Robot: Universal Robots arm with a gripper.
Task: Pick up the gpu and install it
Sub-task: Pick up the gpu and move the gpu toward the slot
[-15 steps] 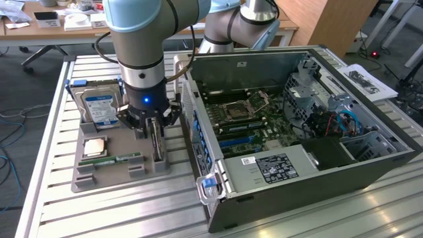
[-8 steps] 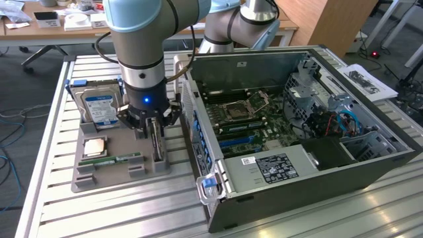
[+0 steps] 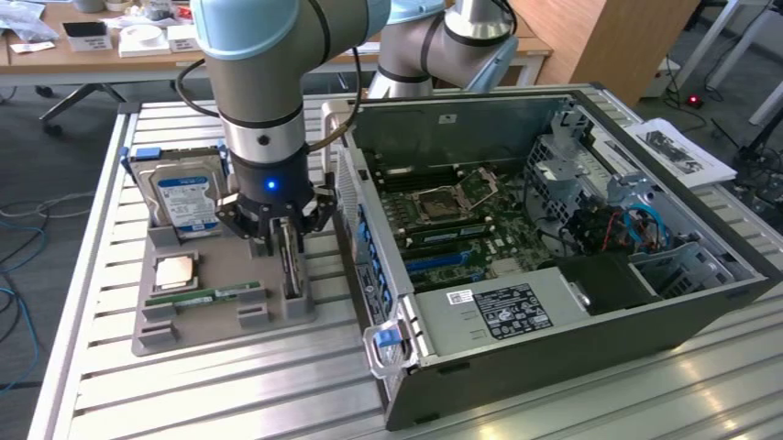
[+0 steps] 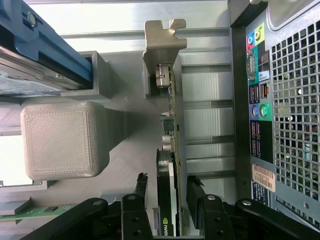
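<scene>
The gpu [image 3: 292, 268] stands on its edge in a slot of the grey holder tray [image 3: 208, 335], beside the open computer case [image 3: 551, 275]. My gripper [image 3: 284, 231] has come straight down over it, the fingers straddling the card's upper edge. In the wrist view the gpu [image 4: 173, 107] runs edge-on away from the camera, its silver bracket [image 4: 162, 42] at the far end. My gripper [image 4: 168, 184] is partly open, with one black finger [image 4: 141, 186] on each side of the card and a narrow gap showing on at least one side.
The tray also holds a silver hard drive [image 3: 183, 197] with a blue-white label, a CPU [image 3: 175, 270] and a green RAM stick [image 3: 202, 296]. The case's rear panel [image 4: 280, 100] is close beside the card. The motherboard [image 3: 441, 229] lies exposed inside the case.
</scene>
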